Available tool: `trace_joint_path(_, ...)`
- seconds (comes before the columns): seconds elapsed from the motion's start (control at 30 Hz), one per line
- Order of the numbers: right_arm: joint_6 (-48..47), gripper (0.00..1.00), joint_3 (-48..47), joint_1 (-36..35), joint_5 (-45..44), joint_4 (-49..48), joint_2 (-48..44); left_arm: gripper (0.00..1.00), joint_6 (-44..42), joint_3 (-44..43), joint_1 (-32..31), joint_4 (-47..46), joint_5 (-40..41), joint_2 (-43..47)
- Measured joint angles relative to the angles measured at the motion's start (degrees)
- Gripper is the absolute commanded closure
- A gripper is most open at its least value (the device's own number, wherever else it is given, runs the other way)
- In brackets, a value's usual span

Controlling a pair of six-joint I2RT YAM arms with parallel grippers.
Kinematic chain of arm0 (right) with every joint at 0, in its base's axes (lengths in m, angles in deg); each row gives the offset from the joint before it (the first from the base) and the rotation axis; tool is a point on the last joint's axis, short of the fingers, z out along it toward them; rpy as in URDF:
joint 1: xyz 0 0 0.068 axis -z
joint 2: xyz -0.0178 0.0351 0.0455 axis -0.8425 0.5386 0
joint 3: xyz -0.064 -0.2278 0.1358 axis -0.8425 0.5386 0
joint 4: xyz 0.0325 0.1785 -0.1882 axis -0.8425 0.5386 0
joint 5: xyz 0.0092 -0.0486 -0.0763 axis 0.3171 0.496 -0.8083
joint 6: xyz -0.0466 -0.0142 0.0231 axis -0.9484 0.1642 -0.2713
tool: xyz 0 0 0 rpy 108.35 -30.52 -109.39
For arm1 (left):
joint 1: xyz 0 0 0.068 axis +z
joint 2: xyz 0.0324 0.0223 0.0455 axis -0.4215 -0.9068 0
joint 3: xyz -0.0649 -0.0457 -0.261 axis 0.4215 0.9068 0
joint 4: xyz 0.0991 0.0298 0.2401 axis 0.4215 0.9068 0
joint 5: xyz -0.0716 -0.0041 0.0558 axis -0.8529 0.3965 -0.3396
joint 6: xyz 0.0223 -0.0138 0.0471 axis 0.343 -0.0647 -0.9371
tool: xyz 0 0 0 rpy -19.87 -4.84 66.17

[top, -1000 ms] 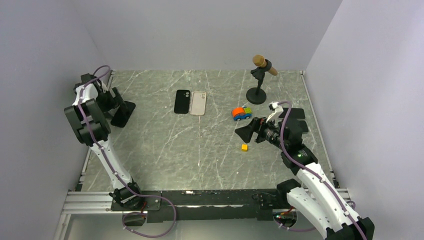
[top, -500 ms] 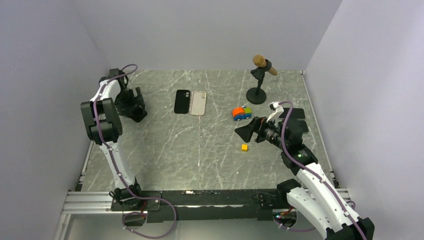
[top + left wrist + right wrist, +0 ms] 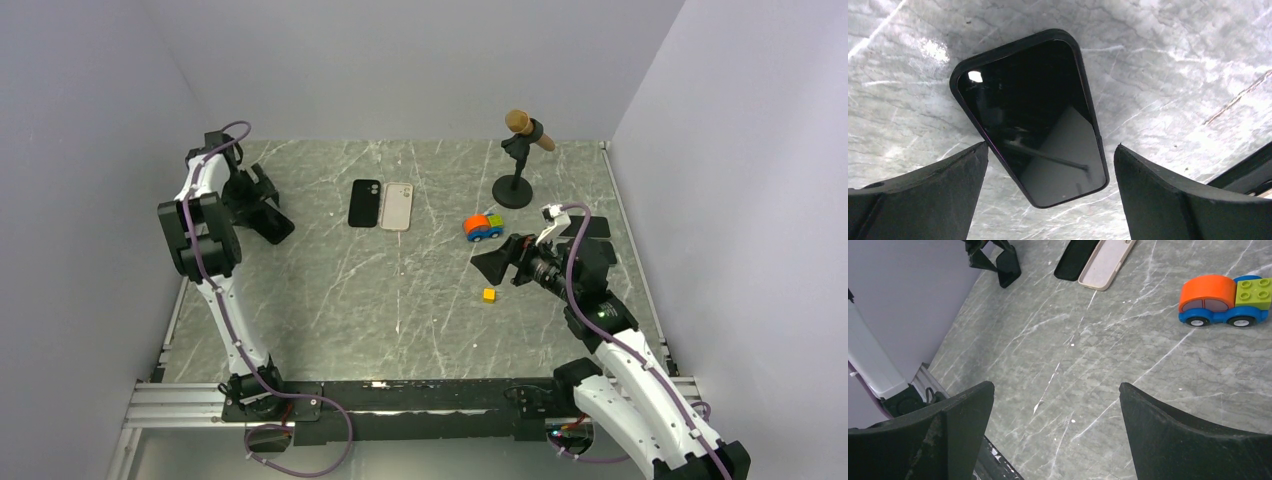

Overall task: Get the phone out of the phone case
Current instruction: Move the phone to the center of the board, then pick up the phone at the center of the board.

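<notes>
A black phone in a black case [image 3: 1030, 120] lies screen up on the marble table at the far left; it also shows in the top view [image 3: 276, 224]. My left gripper [image 3: 1050, 147] is open and hangs over it, with the phone's near end between the fingertips and no grip visible. In the top view the left gripper [image 3: 262, 208] is by the left wall. My right gripper [image 3: 1055, 385] is open and empty above bare table at the right [image 3: 490, 264]. A second black case or phone [image 3: 365, 204] and a beige case [image 3: 398, 206] lie side by side at the back middle.
A toy car [image 3: 483, 227] with an orange roof stands just beyond my right gripper and shows in the right wrist view [image 3: 1223, 300]. A small yellow cube [image 3: 488, 294] lies near it. A microphone on a black stand [image 3: 518, 160] is at the back right. Walls close in both sides.
My left arm has swung its wrist rightward and now sits over the black phone at the far left. The right arm has barely moved.
</notes>
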Motion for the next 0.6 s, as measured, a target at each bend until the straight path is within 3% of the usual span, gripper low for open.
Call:
trace_joint_path(0.33, 0.00, 0.00, 0.00, 0.00, -0.02, 0.00, 0.04, 0.01, 12.61, -4.02, 0.13, 3.43, 2.01, -3.76)
trace_joint_path(0.6, 0.20, 0.01, 0.00, 0.00, -0.07, 0.00, 0.04, 0.02, 17.92, -7.93, -2.40, 9.90, 12.76, -5.05)
